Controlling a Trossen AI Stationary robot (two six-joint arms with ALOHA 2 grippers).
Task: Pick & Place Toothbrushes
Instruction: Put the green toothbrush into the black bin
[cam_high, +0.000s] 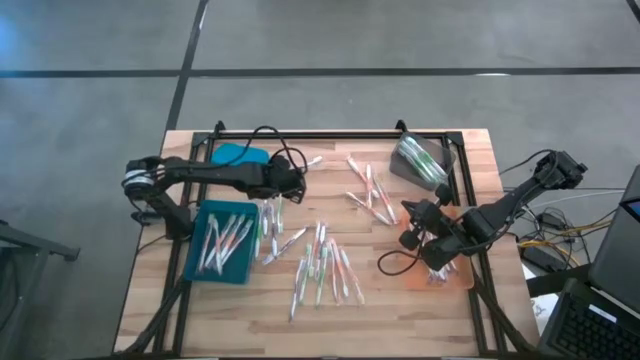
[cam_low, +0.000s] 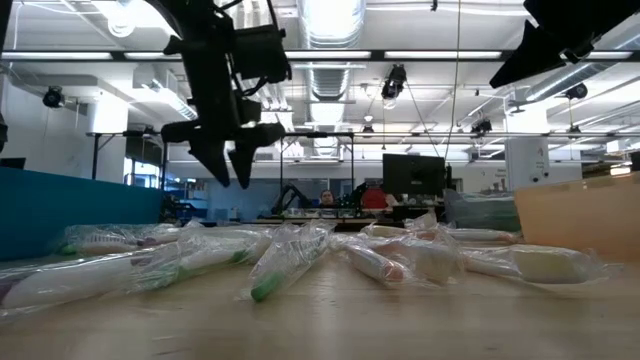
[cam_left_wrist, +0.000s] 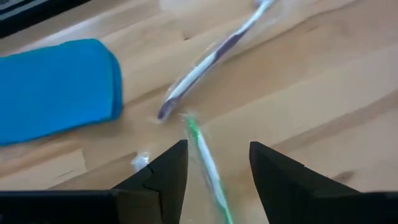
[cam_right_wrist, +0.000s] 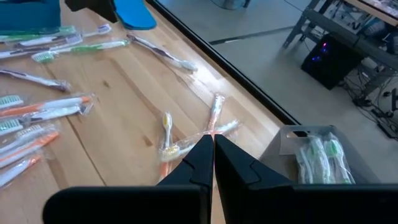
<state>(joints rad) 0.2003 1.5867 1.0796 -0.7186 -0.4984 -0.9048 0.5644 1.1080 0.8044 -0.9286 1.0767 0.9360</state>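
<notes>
**Left gripper poised open over a green toothbrush, right gripper shut above the orange tray**

The left gripper (cam_high: 292, 183) hangs above the wooden table (cam_high: 330, 305) near its far edge, just beside the blue lid (cam_high: 240, 154). Its jaws stand apart and hold nothing. In the left wrist view a wrapped green toothbrush (cam_left_wrist: 205, 158) lies on the wood between the two dark fingers (cam_left_wrist: 163, 177), and a purple toothbrush (cam_left_wrist: 208, 62) lies just beyond it, near the blue lid (cam_left_wrist: 56, 87).

The right gripper (cam_high: 412, 222) sits over the right side of the table, beside the orange tray (cam_high: 462, 280). Its fingers (cam_right_wrist: 202, 158) are pressed together with nothing between them.

Most of the toothbrushes (cam_high: 325, 265) lie scattered in clear wrappers across the middle of the table, with a smaller cluster (cam_high: 370, 190) toward the far side. Several lie in the blue tray (cam_high: 195, 262) at the left, and some with green parts lie in the grey tray (cam_high: 400, 165) at the far right. From table height, the wrapped toothbrushes (cam_low: 290, 260) fill the foreground, and the left gripper (cam_low: 232, 160) hangs clear above them.
</notes>
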